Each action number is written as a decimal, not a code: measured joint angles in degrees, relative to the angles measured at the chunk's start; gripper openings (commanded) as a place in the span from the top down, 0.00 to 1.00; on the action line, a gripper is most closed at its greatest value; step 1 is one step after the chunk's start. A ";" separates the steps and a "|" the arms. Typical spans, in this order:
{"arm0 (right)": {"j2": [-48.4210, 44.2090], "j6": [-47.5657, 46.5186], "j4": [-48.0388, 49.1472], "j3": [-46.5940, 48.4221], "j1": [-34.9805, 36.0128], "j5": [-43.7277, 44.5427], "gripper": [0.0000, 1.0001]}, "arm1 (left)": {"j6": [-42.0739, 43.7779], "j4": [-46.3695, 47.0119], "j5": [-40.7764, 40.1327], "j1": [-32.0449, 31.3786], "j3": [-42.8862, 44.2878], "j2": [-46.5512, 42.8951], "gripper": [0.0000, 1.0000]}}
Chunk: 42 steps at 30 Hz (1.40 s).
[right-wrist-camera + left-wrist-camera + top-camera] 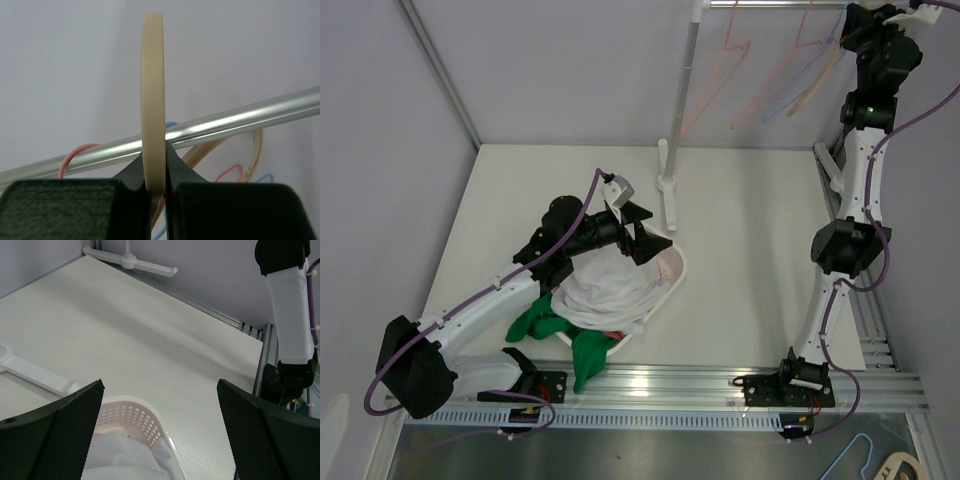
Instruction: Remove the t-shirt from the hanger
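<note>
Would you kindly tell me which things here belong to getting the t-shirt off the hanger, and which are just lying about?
Job: beige hanger, clamped by the right gripper at the rail; white garment, probably the t-shirt, in the basket; open left gripper above it.
Lying about: green clothes; pink hanger; rack foot.

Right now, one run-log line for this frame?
left gripper: open, over laundry basket | right gripper: shut on beige hanger, at rail | white t-shirt: in laundry basket, off hanger
</note>
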 measured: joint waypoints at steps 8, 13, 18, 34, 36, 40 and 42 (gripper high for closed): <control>-8.81 0.20 -2.36 -12.11 -2.34 2.84 1.00 | 0.00 0.00 0.02 0.00 0.00 0.00 0.00; -15.50 -1.60 -8.46 -21.73 -5.81 9.07 1.00 | 0.02 -0.02 0.07 0.00 0.00 -0.04 0.01; -15.87 -4.44 -13.49 -24.52 -6.01 10.25 1.00 | 0.04 -0.04 0.09 0.02 0.00 -0.42 0.01; -15.50 -13.16 -27.87 -15.67 -5.46 4.28 1.00 | 0.24 -0.31 0.24 0.02 -0.02 -1.01 0.01; -13.90 -13.88 -29.70 -12.72 -5.53 3.15 1.00 | 0.28 -0.48 0.22 0.02 -0.02 -1.01 0.00; -11.30 -14.93 -30.38 -9.44 -5.57 0.96 1.00 | 0.31 -0.87 0.22 0.02 -0.02 -1.01 0.00; -11.15 -15.32 -30.45 -9.25 -5.57 0.13 1.00 | 0.33 -1.18 0.22 0.02 -0.02 -0.98 0.01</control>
